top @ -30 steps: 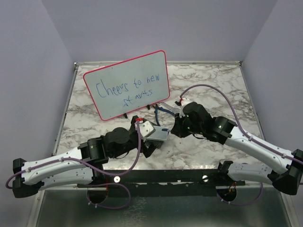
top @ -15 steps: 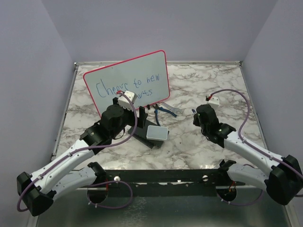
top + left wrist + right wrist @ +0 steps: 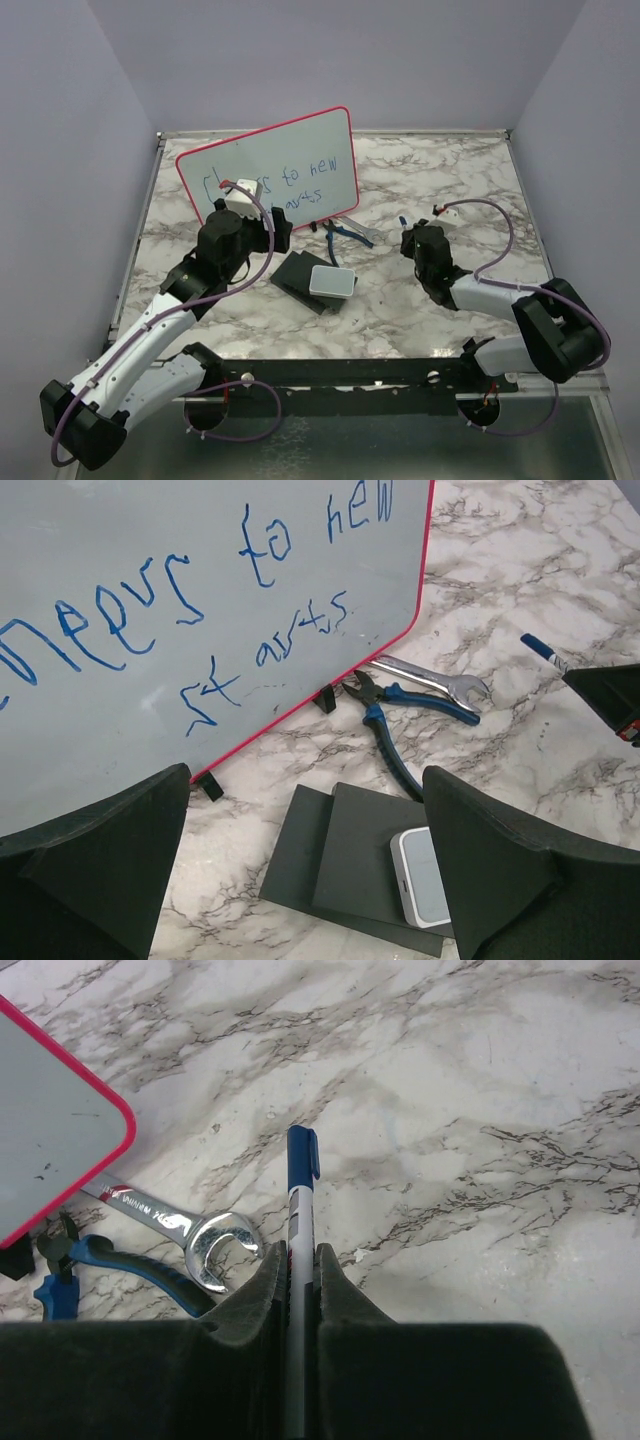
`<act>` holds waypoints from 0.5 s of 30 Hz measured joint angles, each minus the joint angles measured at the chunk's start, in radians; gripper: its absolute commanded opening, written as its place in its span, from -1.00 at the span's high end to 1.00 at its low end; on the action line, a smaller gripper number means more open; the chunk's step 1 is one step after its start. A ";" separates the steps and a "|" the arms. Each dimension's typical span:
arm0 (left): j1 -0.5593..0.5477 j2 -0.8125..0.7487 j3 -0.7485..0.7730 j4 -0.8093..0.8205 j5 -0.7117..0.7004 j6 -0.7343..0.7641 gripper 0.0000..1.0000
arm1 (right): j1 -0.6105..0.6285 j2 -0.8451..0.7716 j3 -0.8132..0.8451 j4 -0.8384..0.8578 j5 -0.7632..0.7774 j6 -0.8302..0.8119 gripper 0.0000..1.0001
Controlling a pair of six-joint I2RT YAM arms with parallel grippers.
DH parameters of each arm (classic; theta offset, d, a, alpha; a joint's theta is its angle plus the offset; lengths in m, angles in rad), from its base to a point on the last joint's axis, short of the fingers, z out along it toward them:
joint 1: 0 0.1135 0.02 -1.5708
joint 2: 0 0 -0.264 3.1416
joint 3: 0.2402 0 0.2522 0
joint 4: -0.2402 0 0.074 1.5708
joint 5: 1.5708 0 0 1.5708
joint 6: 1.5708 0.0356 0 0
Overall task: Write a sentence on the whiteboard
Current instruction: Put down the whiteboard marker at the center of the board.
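Left tool (image 3: 308, 780) is wide open facing the whiteboard (image 3: 120, 540) at upper left. Right tool (image 3: 297, 1260) is clenched on a blue marker (image 3: 302, 1165) mid-frame.

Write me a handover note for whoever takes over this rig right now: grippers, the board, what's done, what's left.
Left gripper: open, empty, facing the large red-framed white whiteboard.
Right gripper: shut on a blue-capped white marker pen, away from the board.
The whiteboard stands on its feet; the blue handwritten sentence, "Cheers to new starts", looks complete.
To do: likely just putting the marker down.
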 measured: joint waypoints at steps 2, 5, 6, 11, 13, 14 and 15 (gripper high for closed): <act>0.008 0.000 0.000 0.002 0.002 0.000 -0.98 | -0.004 0.035 -0.014 0.058 -0.011 -0.003 0.93; 0.018 0.000 -0.001 0.004 0.003 -0.001 -0.98 | -0.006 0.079 -0.016 0.119 -0.022 -0.003 0.90; 0.021 0.000 -0.001 0.005 0.003 -0.001 -0.98 | -0.007 0.084 -0.016 0.124 -0.024 -0.002 0.89; 0.029 0.000 -0.003 0.006 0.010 -0.003 -0.98 | -0.018 0.120 -0.014 0.132 -0.035 0.032 0.66; 0.032 -0.001 -0.004 0.006 0.013 -0.003 -0.98 | -0.019 0.137 -0.013 0.128 -0.043 0.058 0.58; 0.033 -0.002 -0.005 0.006 0.014 -0.003 -0.98 | -0.019 0.143 -0.012 0.124 -0.047 0.067 0.57; 0.035 -0.004 -0.006 0.006 0.016 -0.003 -0.98 | -0.019 0.149 -0.010 0.120 -0.050 0.077 0.56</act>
